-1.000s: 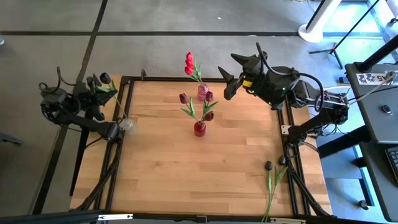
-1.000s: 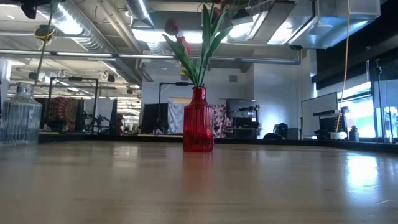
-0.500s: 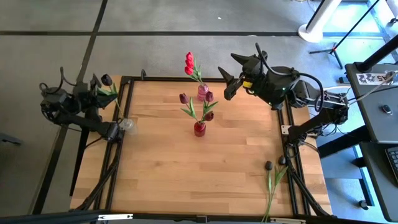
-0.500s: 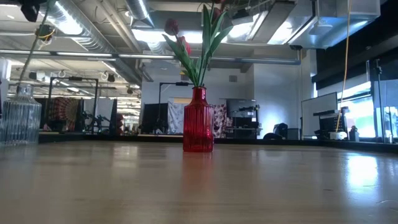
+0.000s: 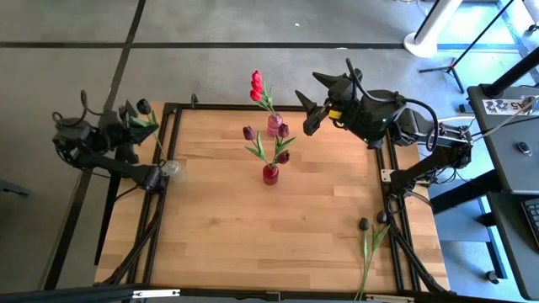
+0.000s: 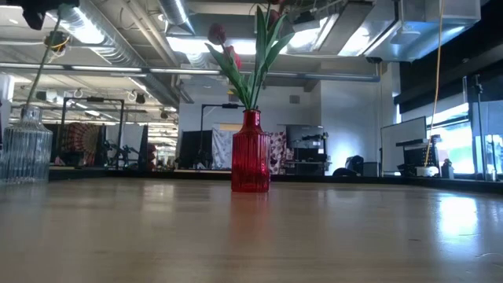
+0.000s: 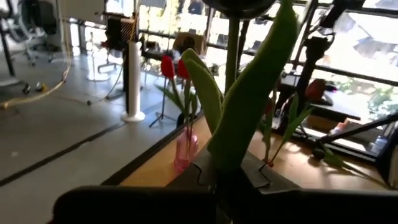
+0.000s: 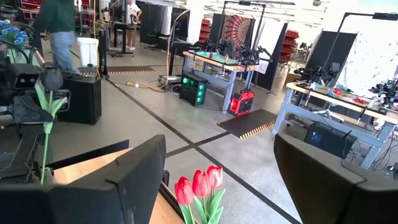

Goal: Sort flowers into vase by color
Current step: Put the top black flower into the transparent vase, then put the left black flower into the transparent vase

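My left gripper (image 5: 133, 120) hangs over the table's far left corner, shut on a black tulip (image 5: 143, 106). Its stem (image 6: 41, 75) runs down to the mouth of a clear ribbed vase (image 6: 27, 147); whether it is inside, I cannot tell. My right gripper (image 5: 310, 106) hovers open at the far edge, right of a pink vase (image 5: 274, 124) holding red tulips (image 5: 257, 84). A red vase (image 5: 270, 174) at mid-table holds three maroon tulips (image 5: 249, 133). Two more dark-headed tulips lie flat at the near right. My left gripper pinches the black tulip's stem and a leaf (image 7: 242, 118) between its two fingers, close below the head. The tulip is lifted clear of the table and its stem hangs below the fingers, slanting slightly. Its lower end (image 6: 32, 104) meets the clear vase's mouth.
A dark metal frame (image 5: 168, 109) runs round the wooden table top. The three vases (image 5: 173, 168) stand in its far half. A wide stretch of bare wood (image 5: 253, 244) lies in the near half. A person (image 8: 59, 31) walks in the room beyond.
My left gripper has shifted slightly with the tulip. In the low view the stem's lower end has swung a little toward the clear vase's mouth. The right arm has kept still.
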You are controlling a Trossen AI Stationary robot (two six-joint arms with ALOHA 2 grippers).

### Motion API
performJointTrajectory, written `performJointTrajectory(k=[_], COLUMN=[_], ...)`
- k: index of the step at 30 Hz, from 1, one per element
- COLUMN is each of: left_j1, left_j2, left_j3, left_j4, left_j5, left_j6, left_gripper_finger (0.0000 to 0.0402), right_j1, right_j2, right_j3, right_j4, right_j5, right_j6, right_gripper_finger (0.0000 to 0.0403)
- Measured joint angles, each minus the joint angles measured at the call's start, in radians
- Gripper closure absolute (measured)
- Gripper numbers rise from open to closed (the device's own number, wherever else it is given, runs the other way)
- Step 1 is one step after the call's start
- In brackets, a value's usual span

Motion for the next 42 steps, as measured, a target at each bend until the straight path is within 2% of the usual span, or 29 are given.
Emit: performJointTrajectory(k=[6,9,12,16,22,26,30,32,36,42], left_j1=[0.000,0.000,0.000,0.000,0.000,0.000,0.000,0.000,0.000,0.000], left_j2=[0.000,0.000,0.000,0.000,0.035,0.104,0.209,0.263,0.319,0.352], left_j3=[-0.066,-0.093,-0.092,-0.050,0.001,0.014,0.059,0.096,0.129,0.056], left_j4=[0.005,-0.002,-0.028,-0.107,-0.314,-0.425,-0.545,-0.616,-0.615,-0.619], left_j5=[-0.031,-0.051,0.030,0.148,0.306,0.404,0.440,0.471,0.557,0.583], left_j6=[-0.060,-0.146,-0.251,-0.384,-0.567,-0.621,-0.617,-0.617,-0.652,-0.733], left_gripper_finger=[0.0392,0.0389,0.0368,0.0322,0.0260,0.0232,0.0214,0.0210,0.0210,0.0213], right_j1=[0.000,0.000,0.000,0.000,0.000,0.000,0.000,0.000,0.000,0.001], right_j2=[0.000,0.000,0.000,0.000,0.000,0.000,0.000,-0.001,0.006,0.033], right_j3=[0.000,0.000,0.000,0.000,0.000,0.000,0.000,0.000,0.000,0.000], right_j4=[0.000,0.000,0.000,-0.001,-0.064,-0.114,-0.159,-0.204,-0.372,-0.675], right_j5=[0.000,0.000,0.000,0.000,-0.001,-0.002,-0.020,-0.059,-0.098,-0.238], right_j6=[0.000,0.000,0.012,0.024,0.036,0.076,0.093,0.139,0.267,0.502], right_gripper_finger=[0.0105,0.0105,0.0105,0.0104,0.0085,0.0070,0.0058,0.0054,0.0056,0.0058])
